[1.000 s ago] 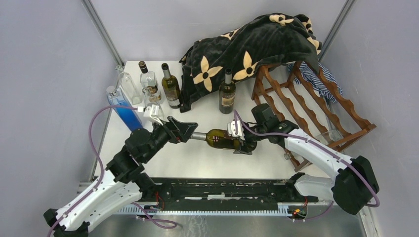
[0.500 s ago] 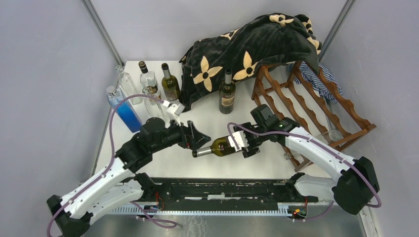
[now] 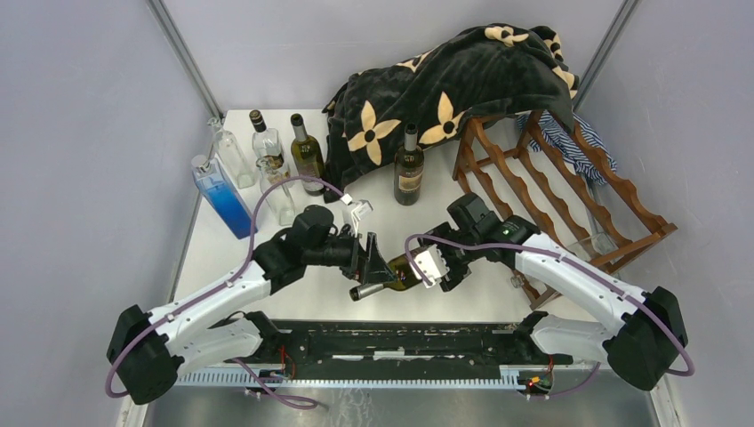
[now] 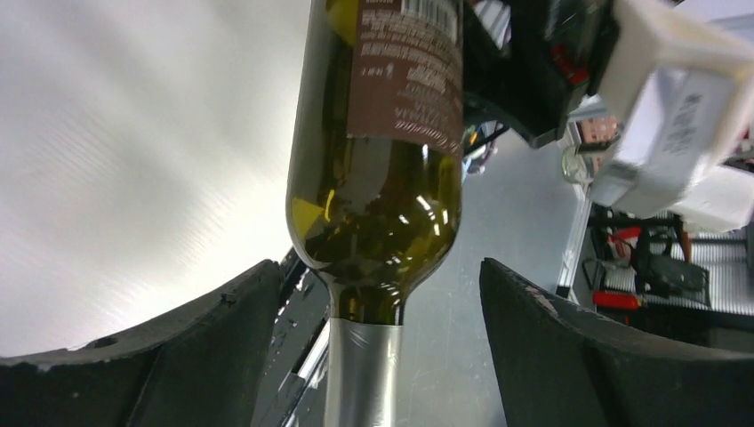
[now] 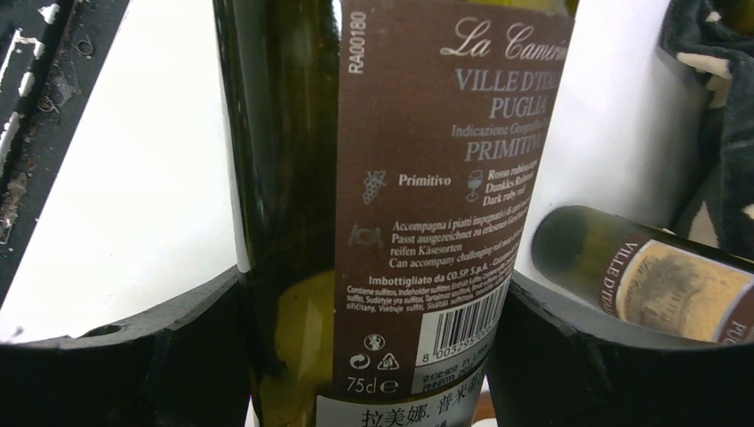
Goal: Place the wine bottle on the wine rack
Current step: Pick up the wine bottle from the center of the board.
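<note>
The bottle (image 3: 396, 270) is held near the 6 o'clock edge of the table (image 3: 471, 302). Its long axis runs 2 to 8 o'clock, neck toward 8 and base toward the rack (image 3: 613, 184), which is well apart at 2. The right gripper (image 5: 373, 276) pinches the labelled body. The left gripper (image 4: 378, 267) is spread either side of the shoulder, clear of the glass.

The wine bottle (image 4: 378, 205) points neck-first between the spread fingers (image 4: 587, 356) — clear of both.
</note>
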{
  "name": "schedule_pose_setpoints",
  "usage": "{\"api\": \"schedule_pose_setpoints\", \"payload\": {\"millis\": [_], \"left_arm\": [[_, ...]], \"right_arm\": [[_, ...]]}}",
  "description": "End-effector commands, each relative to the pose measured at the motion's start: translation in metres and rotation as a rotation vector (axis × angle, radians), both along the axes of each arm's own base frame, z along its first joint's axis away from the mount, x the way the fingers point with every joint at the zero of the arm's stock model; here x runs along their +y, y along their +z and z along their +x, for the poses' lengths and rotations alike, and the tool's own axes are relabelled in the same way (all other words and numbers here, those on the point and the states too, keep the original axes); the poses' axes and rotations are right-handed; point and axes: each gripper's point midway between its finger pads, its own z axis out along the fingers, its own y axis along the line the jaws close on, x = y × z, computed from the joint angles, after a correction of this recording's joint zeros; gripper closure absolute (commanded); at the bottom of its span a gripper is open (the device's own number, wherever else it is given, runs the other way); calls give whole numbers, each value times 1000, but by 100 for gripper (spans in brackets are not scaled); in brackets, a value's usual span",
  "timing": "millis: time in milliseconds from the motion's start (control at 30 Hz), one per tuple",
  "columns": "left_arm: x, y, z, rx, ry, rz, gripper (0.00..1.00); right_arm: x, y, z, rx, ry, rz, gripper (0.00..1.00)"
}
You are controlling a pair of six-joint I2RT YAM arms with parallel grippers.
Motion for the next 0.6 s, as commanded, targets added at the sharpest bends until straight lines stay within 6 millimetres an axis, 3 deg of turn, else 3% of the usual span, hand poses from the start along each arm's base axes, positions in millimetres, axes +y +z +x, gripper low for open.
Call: {"api": "schedule_pose_setpoints", "payload": {"millis": [0,367,567], "left_arm": [[-5,-6,-15,-4,-138,-20,18],[-3,-19,-28,29,-212,-6,40],[-5,-19,-31,41,-240,-23,41]], "right_arm": [[19,51,17,-138,26,119,100],[16,50,17,-143,21,109,100],[17,52,17,-141,18,111,100]]}}
